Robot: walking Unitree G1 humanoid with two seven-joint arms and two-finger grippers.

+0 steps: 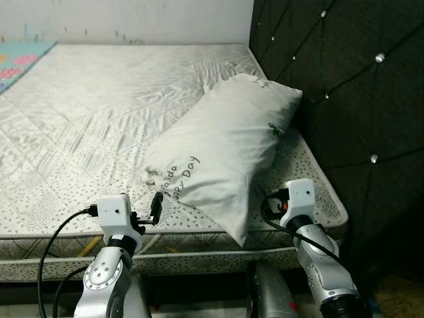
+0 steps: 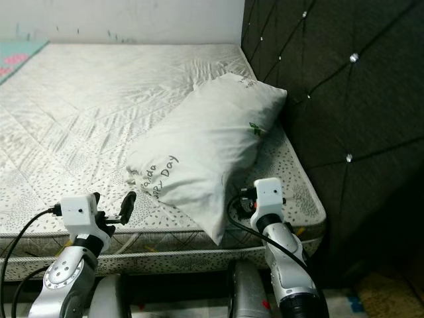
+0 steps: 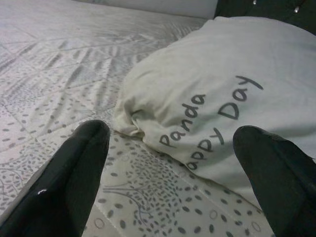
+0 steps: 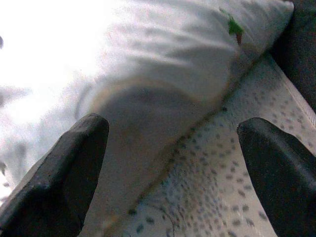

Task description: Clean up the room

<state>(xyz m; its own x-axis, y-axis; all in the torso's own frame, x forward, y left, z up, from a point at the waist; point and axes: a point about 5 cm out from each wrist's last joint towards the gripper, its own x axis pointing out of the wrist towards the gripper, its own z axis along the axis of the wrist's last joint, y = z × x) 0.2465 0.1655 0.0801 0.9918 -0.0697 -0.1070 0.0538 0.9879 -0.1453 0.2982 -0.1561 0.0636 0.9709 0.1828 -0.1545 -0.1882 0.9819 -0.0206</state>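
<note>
A white pillow printed "Panda Happy Day" lies slanted on the bare patterned mattress, near the headboard. Its lower corner hangs over the mattress's front edge. My left gripper is open and low at the front edge, pointing at the pillow's printed end a short way off. In the right eye view the left gripper sits just left of that end. My right gripper is open at the pillow's other side, its fingers straddling the seam where the pillow meets the mattress. Neither gripper holds anything.
A dark tufted headboard with shiny buttons rises along the right side. A colourful mat shows at the far left corner. A pale wall closes the back. The mattress's front edge runs just before my arms.
</note>
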